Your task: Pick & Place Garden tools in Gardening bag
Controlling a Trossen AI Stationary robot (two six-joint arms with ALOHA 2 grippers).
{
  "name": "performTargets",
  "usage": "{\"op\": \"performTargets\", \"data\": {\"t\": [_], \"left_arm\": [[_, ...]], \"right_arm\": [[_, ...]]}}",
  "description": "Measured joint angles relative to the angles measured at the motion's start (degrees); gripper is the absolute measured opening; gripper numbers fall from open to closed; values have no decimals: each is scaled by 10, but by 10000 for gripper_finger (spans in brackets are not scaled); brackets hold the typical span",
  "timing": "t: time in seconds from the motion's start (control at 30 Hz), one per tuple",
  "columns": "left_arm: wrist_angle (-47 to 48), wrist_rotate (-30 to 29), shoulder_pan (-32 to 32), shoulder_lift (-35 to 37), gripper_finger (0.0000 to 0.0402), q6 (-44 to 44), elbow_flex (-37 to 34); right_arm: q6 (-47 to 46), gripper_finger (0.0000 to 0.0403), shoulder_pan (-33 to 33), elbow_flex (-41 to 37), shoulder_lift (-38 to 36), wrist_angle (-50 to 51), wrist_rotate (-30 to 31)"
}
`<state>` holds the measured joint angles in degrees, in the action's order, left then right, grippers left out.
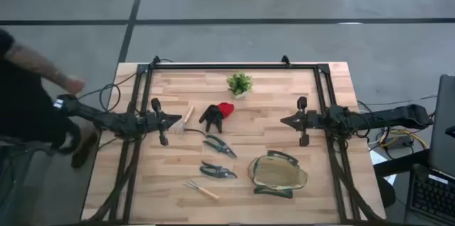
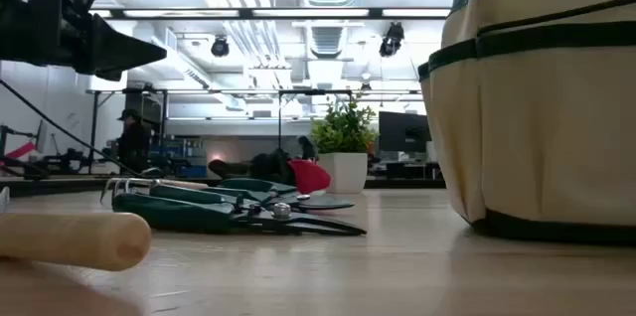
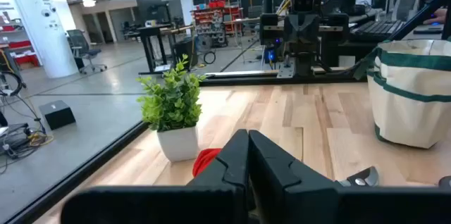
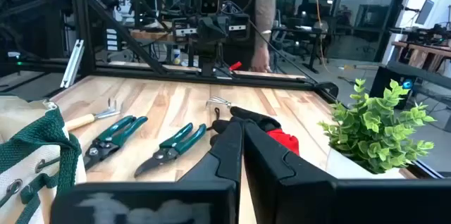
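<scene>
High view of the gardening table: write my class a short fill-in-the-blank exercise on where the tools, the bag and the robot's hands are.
1. Both the left hand and the right hand are empty and ____.
2. The number of pruning shears lying on the table is ____.
3. The gardening bag lies nearer the ____ arm.
4. The black-and-red glove lies beside the small ____.

Missing words: shut; two; right; potted plant

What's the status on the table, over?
Left gripper and right gripper shut, empty, hovering. Garden tools lie outside gardening bag. Nothing blocking.
</scene>
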<state>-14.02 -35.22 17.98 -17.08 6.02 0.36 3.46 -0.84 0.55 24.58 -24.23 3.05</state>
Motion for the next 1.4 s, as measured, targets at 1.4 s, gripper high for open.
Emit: {"op": "performTargets", "data": {"t": [1.4], "left_arm": [[0, 0, 0, 0, 12, 0, 0]], "right_arm": [[-30, 8, 0, 0, 0, -27, 0]]}}
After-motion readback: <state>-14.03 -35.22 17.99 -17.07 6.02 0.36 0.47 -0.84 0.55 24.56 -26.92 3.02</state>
